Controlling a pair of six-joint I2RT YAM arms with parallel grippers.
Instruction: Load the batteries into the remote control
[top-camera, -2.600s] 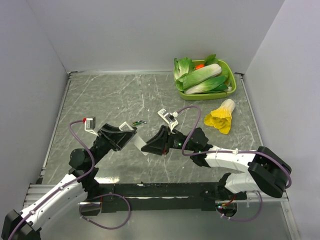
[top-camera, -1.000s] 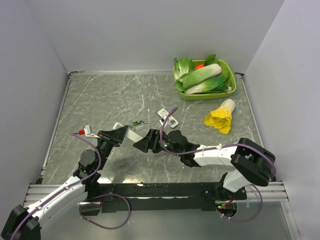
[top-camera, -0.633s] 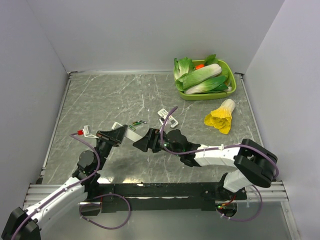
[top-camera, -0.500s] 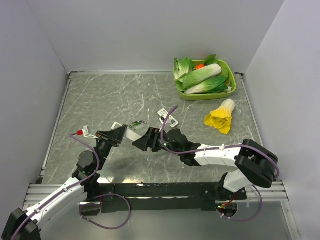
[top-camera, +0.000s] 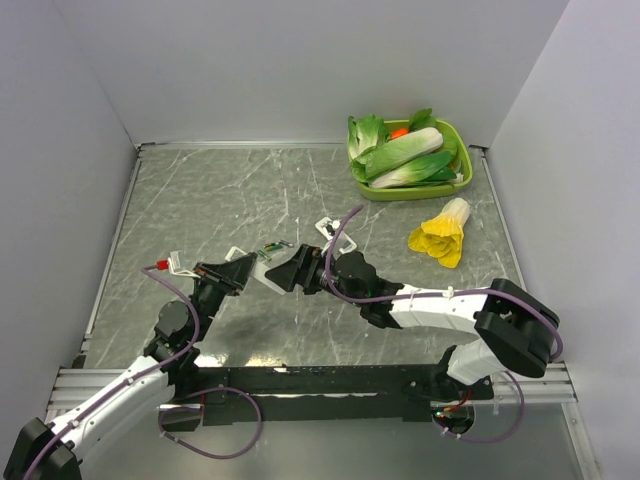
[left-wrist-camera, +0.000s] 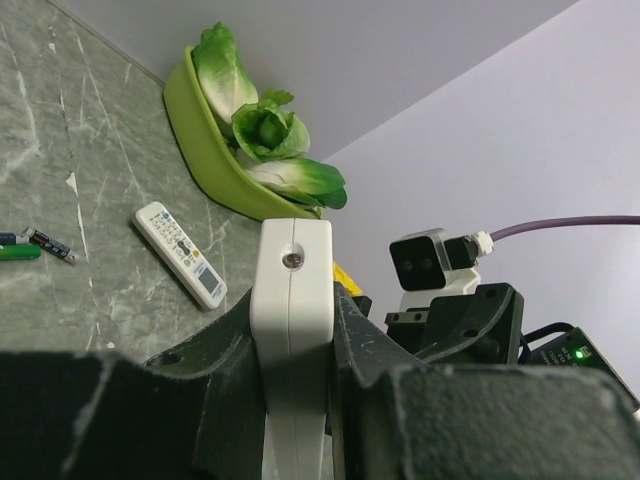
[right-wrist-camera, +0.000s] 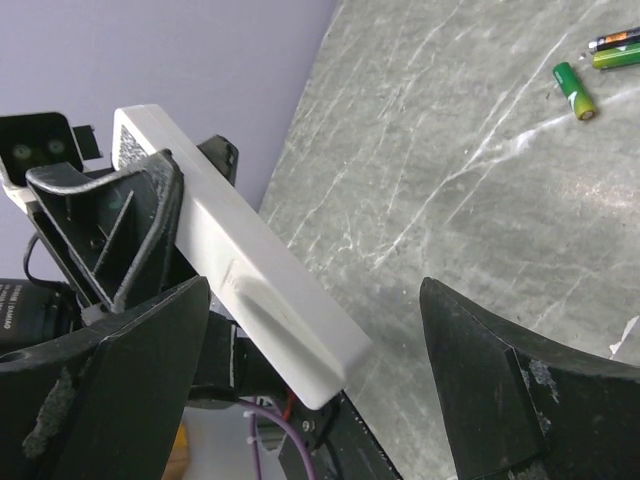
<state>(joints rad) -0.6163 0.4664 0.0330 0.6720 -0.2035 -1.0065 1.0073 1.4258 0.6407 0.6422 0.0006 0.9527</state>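
Observation:
My left gripper (top-camera: 238, 270) is shut on the slim white remote control (top-camera: 263, 276) and holds it on edge above the table; in the left wrist view the remote control (left-wrist-camera: 292, 300) is clamped between both dark fingers. My right gripper (top-camera: 287, 273) is open. Its fingers stand on either side of the remote control's (right-wrist-camera: 250, 265) free end, with a gap on each side. The batteries (top-camera: 278, 246) lie on the table just beyond the two grippers. In the right wrist view one green battery (right-wrist-camera: 575, 90) lies apart from the other (right-wrist-camera: 615, 56).
A wider white remote with coloured buttons (left-wrist-camera: 180, 255) lies on the table near the batteries (left-wrist-camera: 20, 250). At the back right stands a green tray (top-camera: 412, 191) of leafy vegetables, with a yellow-leafed cabbage (top-camera: 440, 236) in front of it. Walls close in the marble table.
My right gripper has moved a little away from the arm bases and to the left, closing in around the remote's free end. The left arm has moved lower and the batteries have stayed put.

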